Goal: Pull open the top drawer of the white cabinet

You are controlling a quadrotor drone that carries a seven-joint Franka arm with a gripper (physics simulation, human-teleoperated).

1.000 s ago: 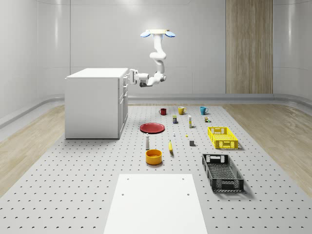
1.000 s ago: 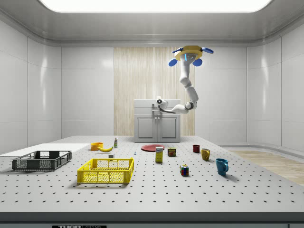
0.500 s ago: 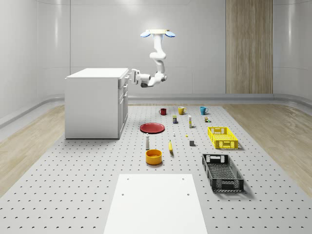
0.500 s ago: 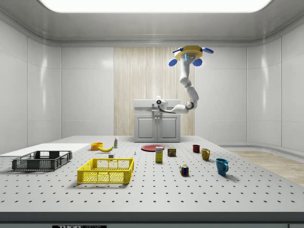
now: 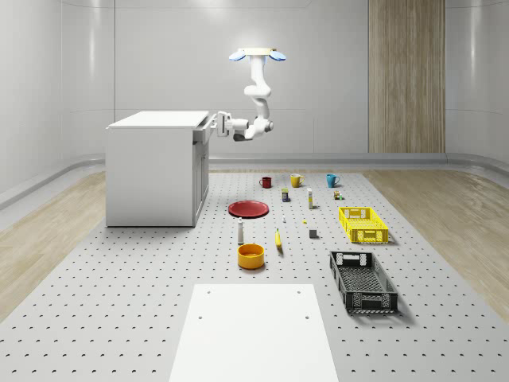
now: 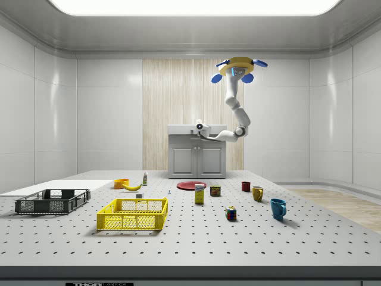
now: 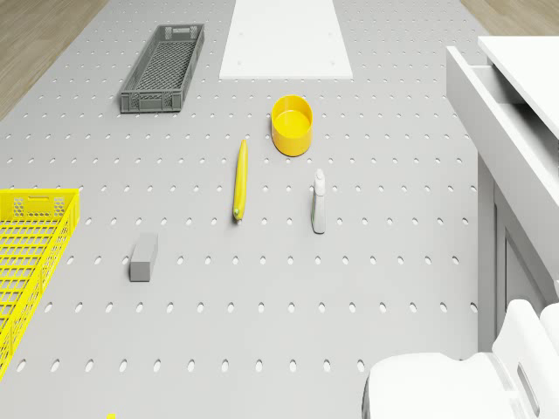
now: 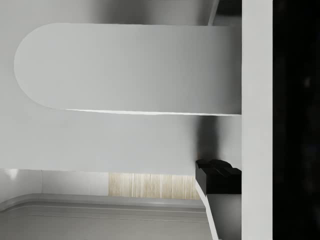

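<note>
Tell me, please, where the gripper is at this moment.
In the whole-scene view the gripper is at the top front edge of the white cabinet, level with the top drawer, while the drone hovers above the table, to the cabinet's right.

White cabinet (image 5: 153, 167) on a pale grey table (image 5: 119, 302) dotted with dark holes, plus a yellow crate (image 5: 363, 224), dark grey crate (image 5: 363, 281), red plate (image 5: 249, 208), orange-yellow bowl (image 5: 250, 255), yellow banana (image 7: 240, 180) and blue mug (image 6: 277, 208).

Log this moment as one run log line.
drone: hovering beside cabinet | gripper: at top drawer front | drawer: partly open
</note>
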